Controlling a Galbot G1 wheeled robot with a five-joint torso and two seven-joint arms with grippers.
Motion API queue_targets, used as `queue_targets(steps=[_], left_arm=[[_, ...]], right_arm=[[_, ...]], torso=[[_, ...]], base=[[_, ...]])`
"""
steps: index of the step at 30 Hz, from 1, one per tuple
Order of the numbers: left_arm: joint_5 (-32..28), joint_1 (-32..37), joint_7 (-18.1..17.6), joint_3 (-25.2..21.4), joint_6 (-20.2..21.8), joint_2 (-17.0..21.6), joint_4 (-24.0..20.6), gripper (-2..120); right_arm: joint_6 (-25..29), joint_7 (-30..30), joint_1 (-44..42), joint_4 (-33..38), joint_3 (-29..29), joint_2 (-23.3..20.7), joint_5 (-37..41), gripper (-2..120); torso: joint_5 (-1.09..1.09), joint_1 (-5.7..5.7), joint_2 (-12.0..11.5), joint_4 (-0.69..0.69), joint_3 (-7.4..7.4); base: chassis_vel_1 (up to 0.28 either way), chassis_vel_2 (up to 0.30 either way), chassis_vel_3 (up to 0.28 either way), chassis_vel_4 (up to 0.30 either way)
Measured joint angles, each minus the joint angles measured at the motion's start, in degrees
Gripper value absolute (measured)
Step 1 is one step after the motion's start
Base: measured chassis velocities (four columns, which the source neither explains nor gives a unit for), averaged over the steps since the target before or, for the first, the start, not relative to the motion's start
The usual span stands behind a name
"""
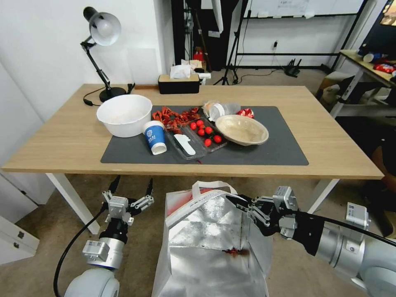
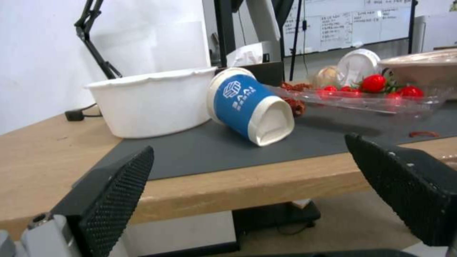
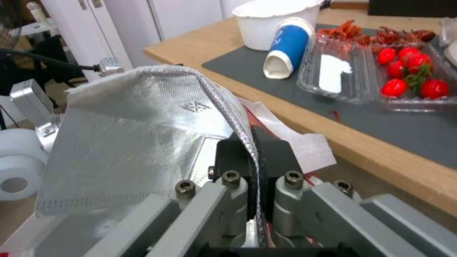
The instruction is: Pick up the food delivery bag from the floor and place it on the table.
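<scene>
The food delivery bag (image 1: 206, 239) stands open just below the front edge of the table (image 1: 62, 140), its silver foil lining facing up and a white strap handle at its far rim. Its base is cut off from view, so I cannot tell whether it rests on the floor (image 1: 41, 231). My right gripper (image 1: 235, 201) is shut on the bag's right rim, and in the right wrist view the foil edge (image 3: 133, 142) runs between the pinched fingers of that gripper (image 3: 252, 142). My left gripper (image 1: 131, 187) is open, left of the bag and apart from it, pointing at the table's edge (image 2: 248, 144).
On the table's dark grey mat (image 1: 280, 148) lie a white bowl (image 1: 123, 114), a tipped blue cup (image 1: 155, 138), a clear tray of tomatoes (image 1: 204, 134) and a beige bowl (image 1: 241, 129). A lamp (image 1: 101, 31) and tissue box (image 1: 178, 82) stand behind. A white table leg (image 1: 72, 198) is near my left arm.
</scene>
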Motion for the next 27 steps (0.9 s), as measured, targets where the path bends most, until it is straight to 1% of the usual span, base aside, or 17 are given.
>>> queue_targets(steps=[6,8,10,12,15,16,22,24,26,27], left_arm=[[-0.19,-0.12,-0.02,-0.11,0.00,0.01,-0.08,100],[-0.19,-0.13,-0.02,-0.11,0.00,0.00,-0.08,100],[-0.19,-0.20,-0.02,0.04,0.00,-0.09,-0.04,100],[-0.18,-0.20,-0.02,0.08,0.00,-0.11,-0.04,100],[-0.18,-0.10,-0.02,0.00,0.00,-0.13,-0.13,100],[-0.18,-0.10,-0.02,0.00,0.00,-0.13,-0.13,100],[-0.23,-0.11,-0.03,-0.26,-0.02,0.00,-0.17,100],[-0.45,-0.16,-0.04,-0.15,-0.67,-0.04,-0.10,100],[-0.80,-0.32,0.36,-0.01,-2.94,-0.16,0.64,100],[-0.79,-0.31,0.79,0.01,-2.92,-0.22,0.66,100]], right_arm=[[0.51,-0.01,-0.23,0.00,-0.25,0.55,-0.46,0],[0.52,-0.01,-0.26,0.00,-0.25,0.57,-0.48,0],[0.64,0.00,-0.46,0.00,-0.13,0.75,-0.59,0],[0.67,0.00,-0.49,0.00,-0.12,0.79,-0.59,0],[0.95,-0.01,-0.48,0.00,-0.11,0.92,-0.78,0],[0.95,-0.01,-0.48,0.00,-0.11,0.92,-0.78,0],[1.14,-0.18,-0.42,0.00,-0.15,1.04,-0.90,0],[1.17,-0.18,-0.44,0.00,-0.13,1.07,-0.95,0],[1.18,-0.19,-0.46,0.00,-0.12,1.17,-1.05,0],[1.19,-0.19,-0.46,0.00,-0.12,1.26,-1.14,0]], torso=[[0.00,0.78,1.83,0.00,1.02],[0.00,0.80,1.89,0.00,1.06],[0.00,1.23,2.89,0.00,1.65],[0.00,1.32,3.09,0.00,1.77],[0.00,1.88,4.38,0.00,2.50],[0.00,1.88,4.38,0.00,2.50],[0.00,2.67,6.15,0.00,3.49],[0.00,2.89,6.61,0.00,3.72],[0.00,3.24,7.35,0.00,4.12],[0.00,3.38,7.68,0.00,4.31]], base=[[0.000,0.000,0.000,0.000],[0.000,0.000,0.000,0.000],[0.000,0.000,0.000,0.000],[0.000,0.000,0.000,0.000],[0.000,0.000,0.000,0.000],[0.000,0.000,0.000,0.000],[0.000,0.000,0.000,0.000],[0.000,0.000,0.000,0.000],[0.000,0.000,0.000,0.000],[0.000,0.000,0.000,0.000]])
